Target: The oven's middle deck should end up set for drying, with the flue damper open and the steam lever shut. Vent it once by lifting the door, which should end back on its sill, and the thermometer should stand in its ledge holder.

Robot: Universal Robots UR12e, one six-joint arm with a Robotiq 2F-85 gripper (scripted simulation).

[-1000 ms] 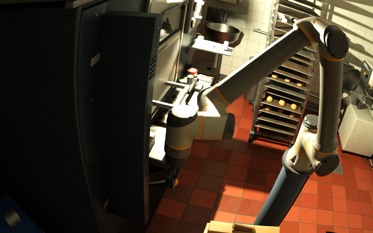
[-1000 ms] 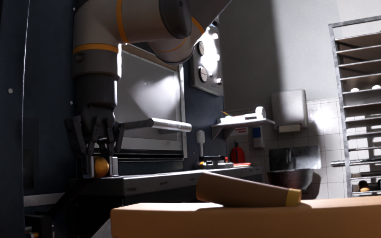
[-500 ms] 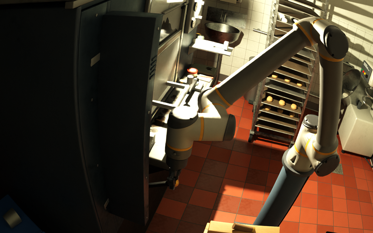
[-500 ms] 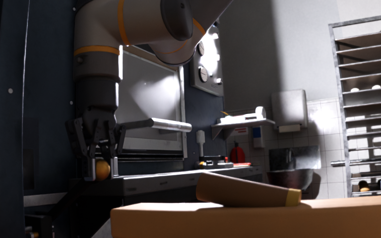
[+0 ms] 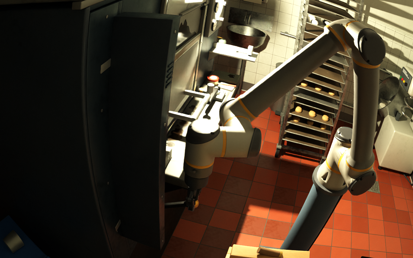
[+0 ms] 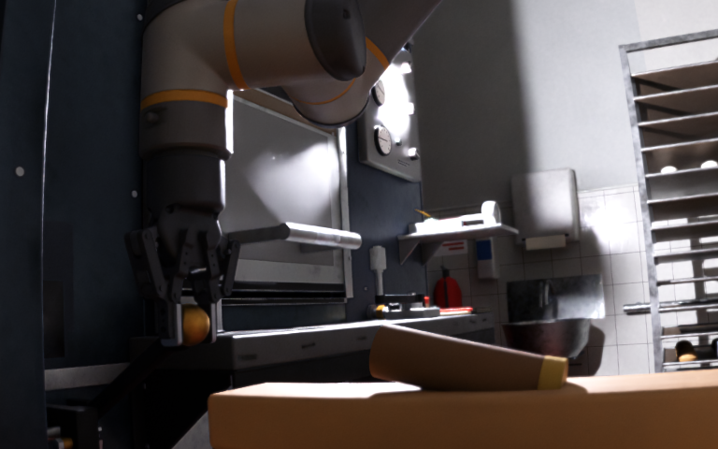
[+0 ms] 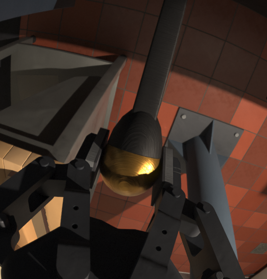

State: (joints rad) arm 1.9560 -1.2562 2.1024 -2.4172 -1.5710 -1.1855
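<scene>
The brass ball knob (image 7: 130, 161) of a dark lever (image 7: 160, 54) sits gripped in my closed gripper (image 7: 131, 164), low at the near end of the oven front, just below the ledge (image 6: 324, 334). The same knob (image 6: 195, 325) shows orange between the fingers (image 6: 190, 328) in the second side camera, and the lever's bar (image 5: 174, 203) runs back to the oven's side. The middle deck's door (image 6: 279, 189) stands behind my wrist with its steel handle bar (image 6: 318, 236) sticking out. A white-handled tool (image 6: 377, 267) stands upright at the ledge's far end; whether it is the thermometer I cannot tell.
Behind the oven, a gauge panel (image 6: 388, 128) and a wall shelf (image 6: 452, 228) sit by the tiled wall. A tray rack (image 5: 314, 106) with buns stands on the red tile floor, a mixer (image 5: 407, 115) in the corner. A wooden block (image 6: 463, 412) with a roll lies nearest the camera.
</scene>
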